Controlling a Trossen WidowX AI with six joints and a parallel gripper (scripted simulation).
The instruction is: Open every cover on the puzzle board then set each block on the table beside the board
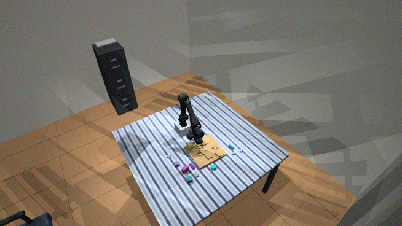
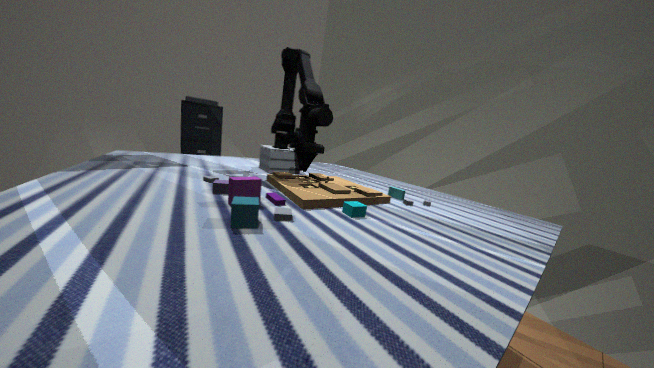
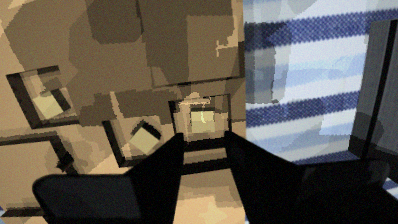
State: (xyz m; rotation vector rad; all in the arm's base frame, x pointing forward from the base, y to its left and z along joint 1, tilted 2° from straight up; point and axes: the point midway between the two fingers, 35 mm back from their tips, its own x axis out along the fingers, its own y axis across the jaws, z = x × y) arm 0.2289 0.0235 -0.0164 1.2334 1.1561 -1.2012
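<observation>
The wooden puzzle board [image 1: 212, 140] [image 2: 310, 198] [image 3: 20, 40] lies on the striped table. Flat wooden covers stand slightly proud of it, one [image 1: 212, 153] [image 2: 334, 188] near its middle and one [image 3: 192, 60] at the top of the wrist view. Three wells show pale yellow blocks: one [image 3: 49, 104] at left, a turned one [image 3: 145, 140] in the middle, one [image 3: 202, 121] at right near the board's edge. My gripper [image 3: 204, 137] [image 2: 302, 171] points down over the right well, fingers partly open on either side, nothing between them. The arm hides part of the board in the top view.
Magenta blocks [image 1: 185, 169] [image 2: 245, 188], a teal cube [image 1: 189, 179] [image 2: 245, 213] and small grey pieces lie near the board's front left. A cyan block [image 1: 213, 167] [image 2: 354, 209] lies before it, a teal one [image 1: 231, 146] [image 2: 396, 193] to its right.
</observation>
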